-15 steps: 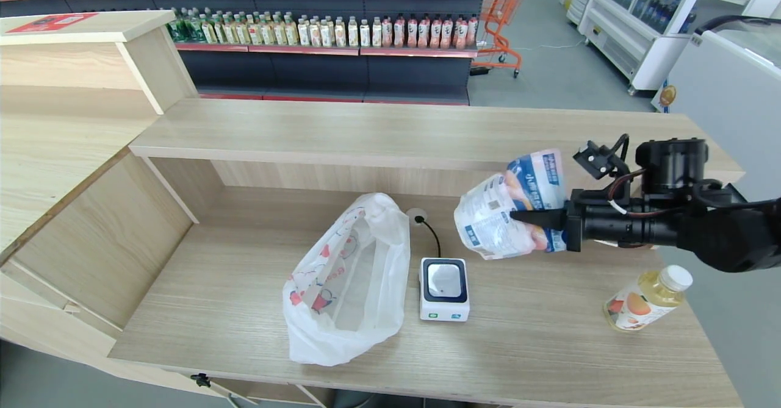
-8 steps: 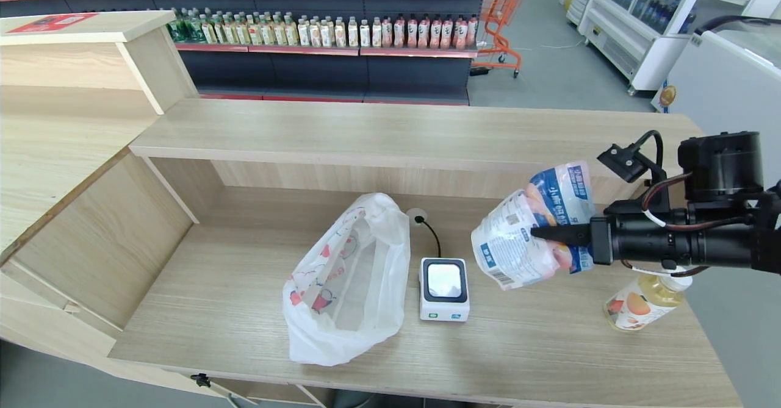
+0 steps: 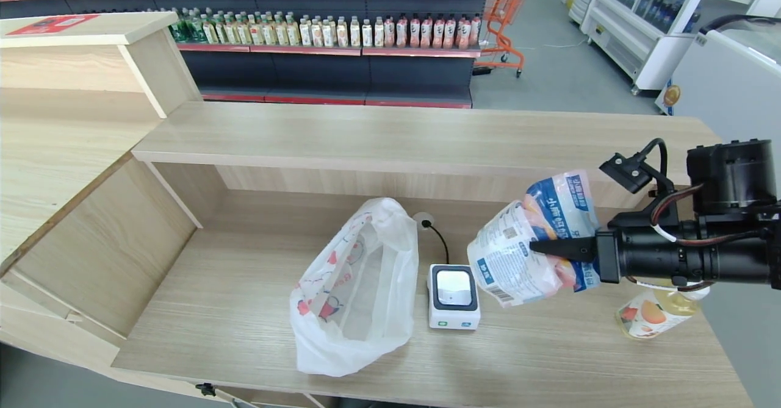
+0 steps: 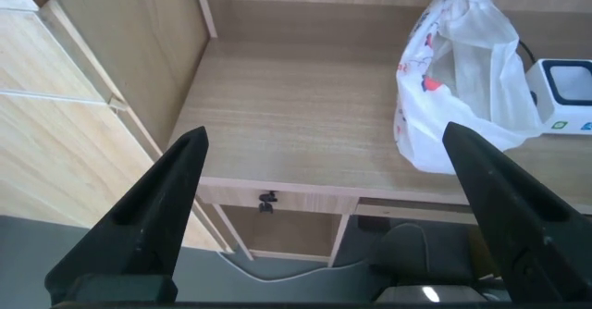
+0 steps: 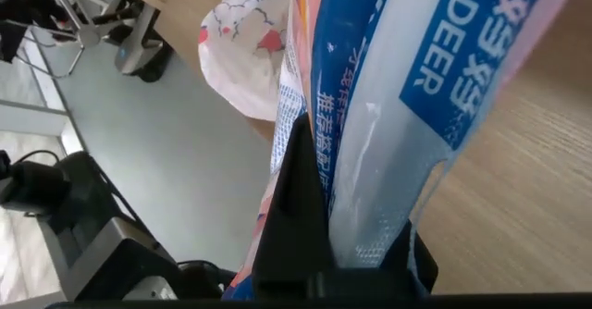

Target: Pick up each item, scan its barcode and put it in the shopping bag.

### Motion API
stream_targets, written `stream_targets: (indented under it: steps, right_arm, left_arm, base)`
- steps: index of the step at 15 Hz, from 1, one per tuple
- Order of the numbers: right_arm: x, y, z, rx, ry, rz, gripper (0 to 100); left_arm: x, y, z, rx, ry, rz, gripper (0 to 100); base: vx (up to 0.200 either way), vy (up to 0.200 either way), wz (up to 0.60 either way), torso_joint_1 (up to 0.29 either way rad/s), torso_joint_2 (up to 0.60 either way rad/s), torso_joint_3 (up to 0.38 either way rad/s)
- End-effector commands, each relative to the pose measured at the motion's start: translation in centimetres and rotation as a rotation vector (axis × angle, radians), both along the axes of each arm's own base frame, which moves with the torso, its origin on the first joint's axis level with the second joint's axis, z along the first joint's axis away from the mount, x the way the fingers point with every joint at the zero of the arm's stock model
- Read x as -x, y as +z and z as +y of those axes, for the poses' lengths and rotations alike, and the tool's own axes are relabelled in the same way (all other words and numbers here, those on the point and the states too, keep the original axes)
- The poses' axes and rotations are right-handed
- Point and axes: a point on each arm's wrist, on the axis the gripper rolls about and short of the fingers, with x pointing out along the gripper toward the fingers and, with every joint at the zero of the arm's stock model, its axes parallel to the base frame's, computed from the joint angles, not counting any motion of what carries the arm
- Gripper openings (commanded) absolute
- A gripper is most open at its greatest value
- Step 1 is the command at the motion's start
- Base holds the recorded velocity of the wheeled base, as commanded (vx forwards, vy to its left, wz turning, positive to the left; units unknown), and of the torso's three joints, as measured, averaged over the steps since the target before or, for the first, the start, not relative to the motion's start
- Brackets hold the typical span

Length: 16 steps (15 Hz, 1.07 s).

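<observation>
My right gripper (image 3: 538, 247) is shut on a blue, white and orange snack packet (image 3: 509, 261), held in the air to the right of and a little above the white barcode scanner (image 3: 453, 296). The packet's printed back with its barcode faces up towards the head camera. In the right wrist view the packet (image 5: 398, 105) is pinched between the black fingers (image 5: 298, 207). The white shopping bag (image 3: 354, 286) lies open on the counter left of the scanner. A juice bottle (image 3: 653, 313) stands under my right arm. My left gripper (image 4: 324, 216) hangs open off the counter's front edge, holding nothing.
The wooden counter (image 3: 537, 359) has a raised ledge (image 3: 396, 139) behind and a side wall (image 3: 91, 243) on the left. The scanner's cable (image 3: 438, 241) runs to a hole at the back. Store shelves and an orange trolley stand far behind.
My right gripper has carried the packet to the right, tilting it slightly. The head camera has shifted slightly, so the whole picture moved.
</observation>
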Motion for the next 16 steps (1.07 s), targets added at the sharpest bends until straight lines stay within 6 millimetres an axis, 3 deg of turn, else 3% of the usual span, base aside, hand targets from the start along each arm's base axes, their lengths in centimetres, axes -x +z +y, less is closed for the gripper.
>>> stream_targets:
  steps: [1, 4, 9, 16]
  right_arm:
    - [-0.7, -0.5, 0.8, 0.0, 0.023, 0.023, 0]
    - [-2.5, -1.6, 4.0, -0.013, 0.08, 0.084, 0]
    - [-7.9, -6.4, 8.7, 0.103, -0.022, 0.074, 0]
    - [-12.5, -10.8, 12.0, 0.187, -0.077, 0.055, 0]
  left_arm:
    - [0.0, 0.0, 0.0, 0.0, 0.002, 0.0, 100]
    - [0.0, 0.0, 0.0, -0.001, 0.0, 0.001, 100]
    - [0.0, 0.0, 0.0, 0.0, 0.0, 0.001, 100]
    - [0.0, 0.0, 0.0, 0.0, 0.0, 0.0, 100]
  base:
    - [0.0, 0.2, 0.0, 0.032, 0.02, 0.002]
    - [0.0, 0.133, 0.0, -0.005, 0.0, 0.002]
    - [0.0, 0.0, 0.0, 0.0, 0.0, 0.0]
    - [0.0, 0.0, 0.0, 0.0, 0.0, 0.0]
